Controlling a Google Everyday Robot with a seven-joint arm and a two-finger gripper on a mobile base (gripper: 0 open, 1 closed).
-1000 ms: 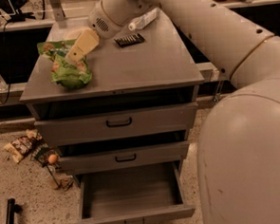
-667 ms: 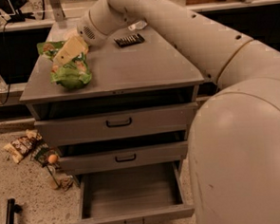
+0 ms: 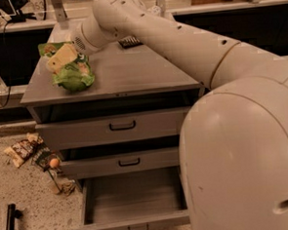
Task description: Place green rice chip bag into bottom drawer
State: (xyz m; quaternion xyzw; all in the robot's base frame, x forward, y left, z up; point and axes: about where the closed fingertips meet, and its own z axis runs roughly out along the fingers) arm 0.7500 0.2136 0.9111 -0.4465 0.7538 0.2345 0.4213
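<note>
The pale yellow tool [image 3: 62,57] at the cream arm's end sits low on the crinkly bright green rice chip bag [image 3: 74,76]; how far open it is, I cannot tell. The bag lies at the left front of the grey metal desk [image 3: 132,76], above the pulled-out deep bottom drawer [image 3: 132,201]. It looks light, soft and slippery, with fragile chips: pinch a crumpled top fold, gently. Since a second ago the tool has slid left and lower; the bag stayed.

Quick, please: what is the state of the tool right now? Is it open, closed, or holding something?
Tool: at the green bag on the cabinet top; whether it is open or closed cannot be told.
</note>
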